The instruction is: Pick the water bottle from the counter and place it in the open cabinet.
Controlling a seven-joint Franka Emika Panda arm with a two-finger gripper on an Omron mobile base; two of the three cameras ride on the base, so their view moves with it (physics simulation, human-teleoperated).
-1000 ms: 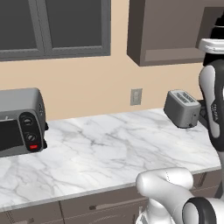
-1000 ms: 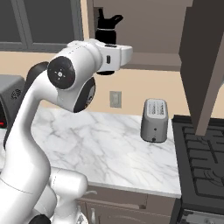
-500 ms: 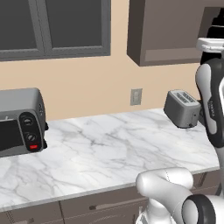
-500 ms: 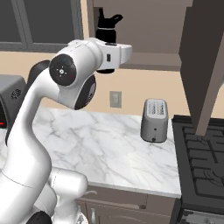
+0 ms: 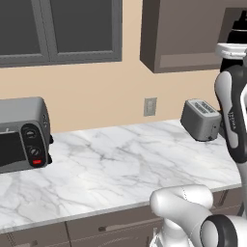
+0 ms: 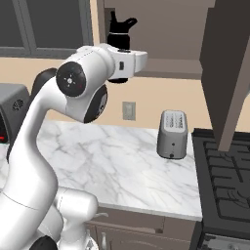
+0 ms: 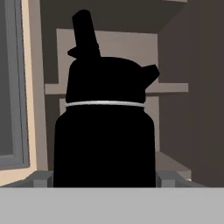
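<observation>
The black water bottle [image 6: 119, 35] with its loop-handled cap is held upright, high above the counter [image 6: 113, 161], level with the open cabinet [image 6: 168, 29]. My gripper [image 7: 105, 179] is shut on the bottle's lower body; grey fingertips [image 7: 41, 178] show on both sides of the bottle [image 7: 105, 131]. Behind it the cabinet's recessed interior and a shelf [image 7: 173, 88] are close. From the left base view the bottle [image 5: 240, 30] is held in my hand at the right edge, in front of the cabinet [image 5: 193, 34], above the marble counter [image 5: 120, 164].
A silver toaster [image 6: 172, 134] stands on the counter below the cabinet. A toaster oven [image 5: 21, 135] sits at the far left. The cabinet's open door [image 6: 227, 73] hangs over a black stove [image 6: 224, 185]. A grey-framed window is left of the open cabinet.
</observation>
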